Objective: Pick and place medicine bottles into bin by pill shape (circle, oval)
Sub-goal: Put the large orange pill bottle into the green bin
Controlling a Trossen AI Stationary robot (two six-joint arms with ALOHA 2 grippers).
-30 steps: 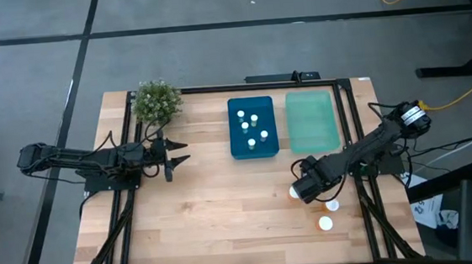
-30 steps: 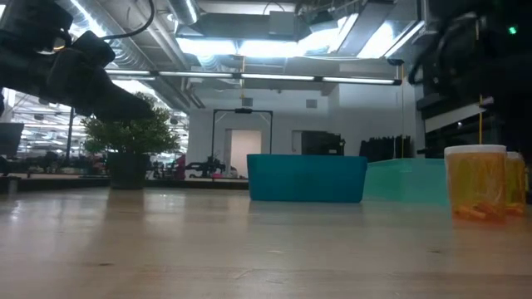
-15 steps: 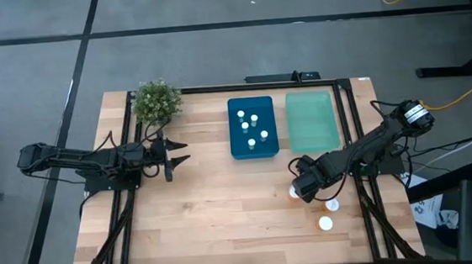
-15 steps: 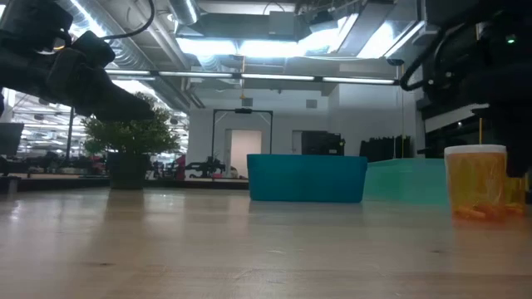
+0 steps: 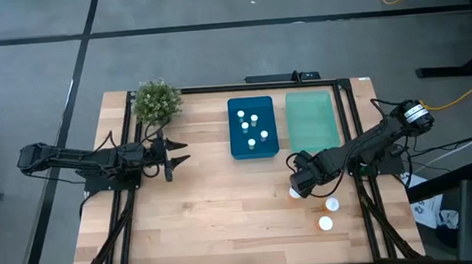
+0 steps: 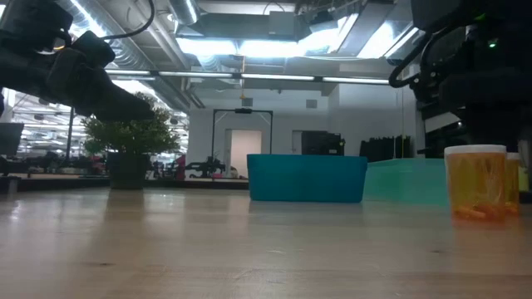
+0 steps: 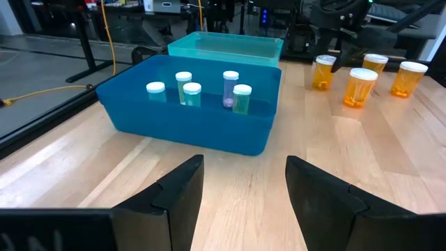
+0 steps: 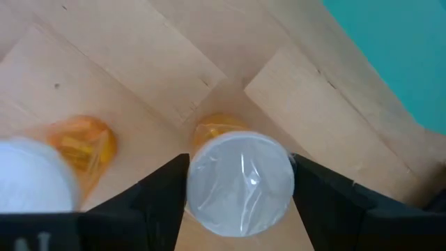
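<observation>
My right gripper is part open around the white cap of an amber medicine bottle near the table's right side. The gripper hides this bottle in the high view. Three more amber bottles stand on their bases nearby; one shows beside this one. Several small white-capped bottles stand in the blue bin. My left gripper is open and empty at the table's left. My right gripper is around the bottle's white cap but not yet pinching it, one finger on each side. The fingers come from above, pointing down. The amber body shows below the cap. The bottle still stands on the table.
The teal-green bin stands right of the blue bin, just beyond my right gripper. A potted plant stands at the far left corner. Bare wood lies in the table's middle and near side.
My right gripper has shifted a little toward the table's far edge and left. The three other amber bottles stand where they were.
</observation>
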